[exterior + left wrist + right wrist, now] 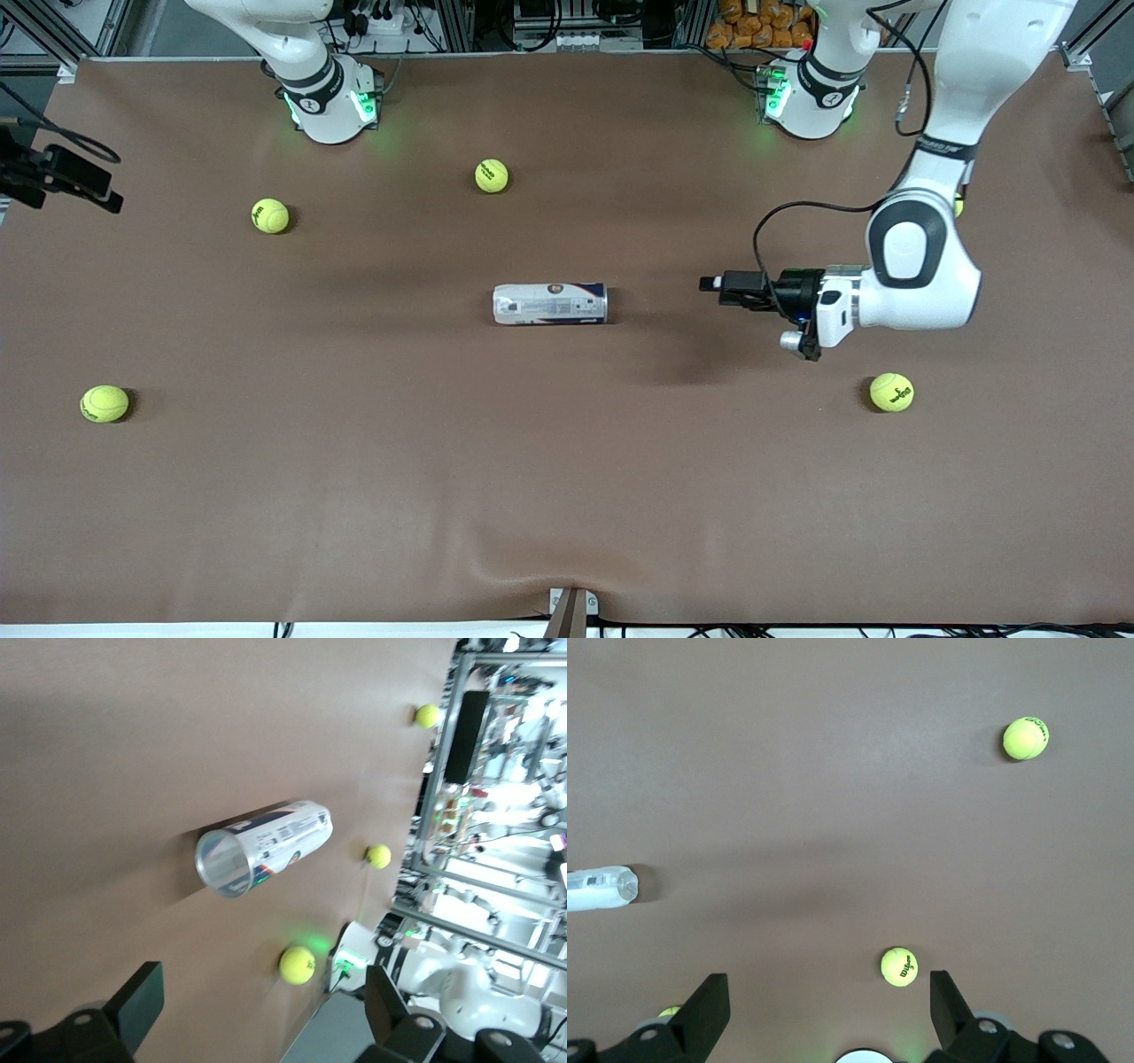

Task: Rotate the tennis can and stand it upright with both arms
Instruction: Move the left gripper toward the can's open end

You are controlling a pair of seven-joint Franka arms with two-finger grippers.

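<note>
Front view, tennis can: the tennis can (550, 304) lies on its side in the middle of the brown table (567, 496), long axis running between the two arms' ends.
Front view, left gripper: the left gripper (714, 284) hovers low over the table toward the left arm's end from the can, well apart from it, pointing at its end.
Front view, right arm: its base, part of the arm and its gripper show; it waits.
Front view, advice: I would bring the left gripper in level with the can's axis, slowly, since a round tube will likely roll if nudged off-centre.
Left wrist view, pincer: fingers (137, 1001) spread wide, grasping nothing.
Left wrist view, contents: the can's open mouth (223, 865) faces this camera; it looks empty, no ball seen inside.
Right wrist view, pincer: the right gripper (828, 1014) is released, fingers apart over bare table; a tennis ball (899, 966) lies between them in view, the can's end (602, 888) well apart.
</note>
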